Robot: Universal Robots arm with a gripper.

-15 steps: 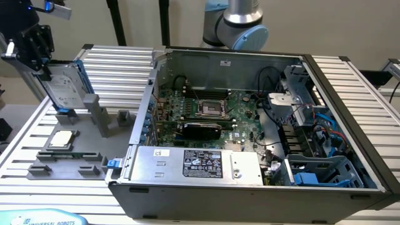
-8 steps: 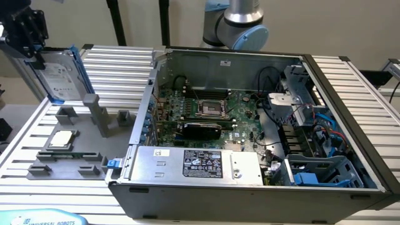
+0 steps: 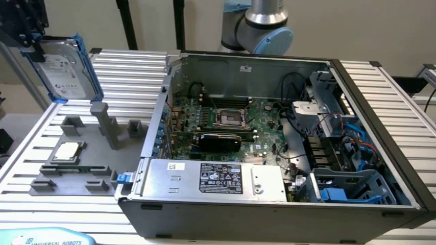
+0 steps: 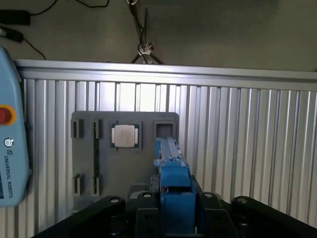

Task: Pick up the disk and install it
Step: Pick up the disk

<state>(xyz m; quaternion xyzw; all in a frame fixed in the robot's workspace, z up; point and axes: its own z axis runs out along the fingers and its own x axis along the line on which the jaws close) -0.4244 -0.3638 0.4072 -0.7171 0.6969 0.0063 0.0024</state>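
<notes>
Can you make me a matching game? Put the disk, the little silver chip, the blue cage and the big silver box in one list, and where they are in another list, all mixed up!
Things:
1. the disk
2. the small square chip
3. the blue drive cage
4. the silver box with a black label

Places:
A. in the computer case, near corner, on the exterior view's right
B. lying on the grey tray beside the case
C. held up in the air by the gripper
D. in the case, near edge, on the exterior view's left of the cage

Pairs: 1-C, 2-B, 3-A, 4-D
</notes>
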